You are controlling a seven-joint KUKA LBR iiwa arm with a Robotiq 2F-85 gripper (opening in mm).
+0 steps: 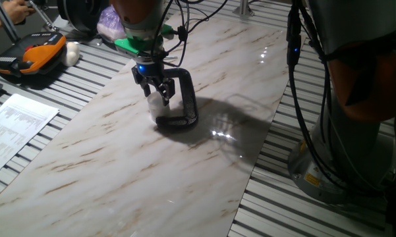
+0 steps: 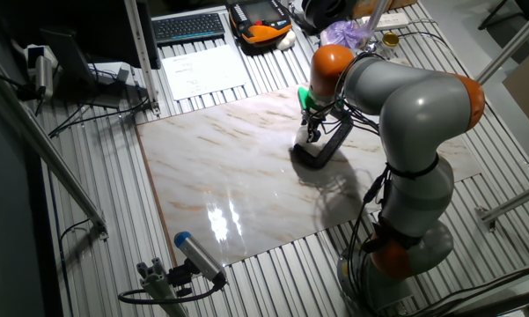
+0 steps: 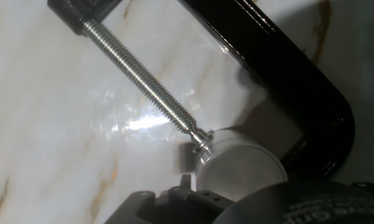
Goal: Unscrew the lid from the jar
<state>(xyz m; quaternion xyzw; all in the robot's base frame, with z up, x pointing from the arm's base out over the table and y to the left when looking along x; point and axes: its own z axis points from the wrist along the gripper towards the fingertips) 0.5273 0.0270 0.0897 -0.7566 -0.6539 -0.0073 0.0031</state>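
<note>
We note one fixed view low and near, facing along the table, with the clamp at 12 o'clock. The other fixed view looks down from high and far, the arm at 3 o'clock. The hand view sits very close above the clamp. All share the clamp.

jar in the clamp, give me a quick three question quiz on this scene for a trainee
1. True or false: the jar lies loose on the table, away from the clamp.
2. What presses against the jar's side?
A. clamp screw
B. a cable
C. a sheet of paper
3. Fill in: the gripper hangs right over the ____.

Key: 1 false; 2 A; 3 jar
</note>
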